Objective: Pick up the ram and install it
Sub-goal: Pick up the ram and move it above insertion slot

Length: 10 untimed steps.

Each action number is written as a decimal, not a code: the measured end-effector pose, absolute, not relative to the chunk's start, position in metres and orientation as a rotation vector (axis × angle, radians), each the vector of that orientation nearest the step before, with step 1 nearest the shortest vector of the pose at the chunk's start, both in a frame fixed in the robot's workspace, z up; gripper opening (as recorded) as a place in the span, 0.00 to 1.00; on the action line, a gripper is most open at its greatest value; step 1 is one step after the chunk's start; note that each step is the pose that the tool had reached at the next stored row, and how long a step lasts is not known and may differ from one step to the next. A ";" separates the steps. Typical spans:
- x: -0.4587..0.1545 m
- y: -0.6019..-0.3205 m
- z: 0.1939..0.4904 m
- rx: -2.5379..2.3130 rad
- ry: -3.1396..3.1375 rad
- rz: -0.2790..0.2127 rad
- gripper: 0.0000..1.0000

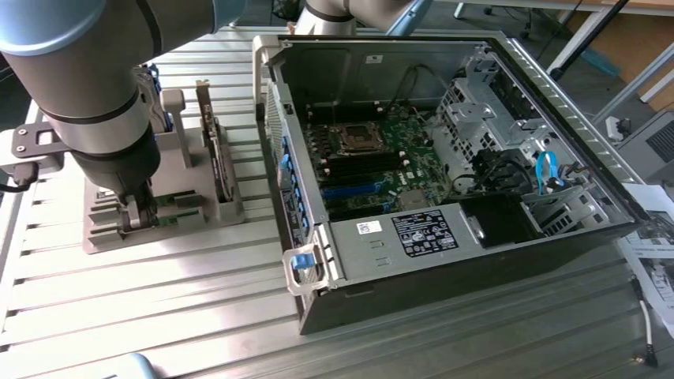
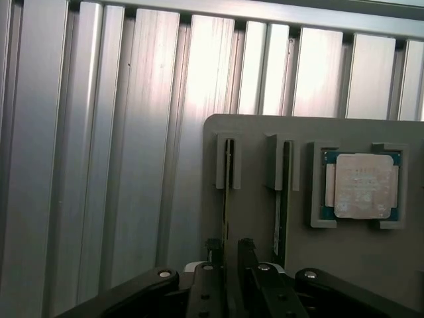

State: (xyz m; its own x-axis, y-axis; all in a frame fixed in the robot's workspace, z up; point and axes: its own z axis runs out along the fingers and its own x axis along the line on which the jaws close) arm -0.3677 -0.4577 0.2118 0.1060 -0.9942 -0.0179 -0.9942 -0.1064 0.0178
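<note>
Clearly the thin, dark ram [image 2: 228, 179] stands on edge between the spread fingers [image 2: 212, 249] of the gripper [image 2: 229, 250].

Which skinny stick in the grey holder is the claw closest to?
The ram farther from the square silver chip: the open gripper straddles it; the other stick stands beside the chip.

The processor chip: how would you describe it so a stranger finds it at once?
Beside the open computer case a grey holder sits on the ribbed metal table. The processor chip lies flat in a framed recess. It alone is square and silver; its neighbours are thin boards standing on edge in slots.
</note>
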 end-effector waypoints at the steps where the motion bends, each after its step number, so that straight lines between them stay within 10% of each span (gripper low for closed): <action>1: -0.368 -0.458 0.212 2.335 -2.099 -0.040 0.24; 10: -0.368 -0.459 0.212 2.335 -2.099 -0.040 0.24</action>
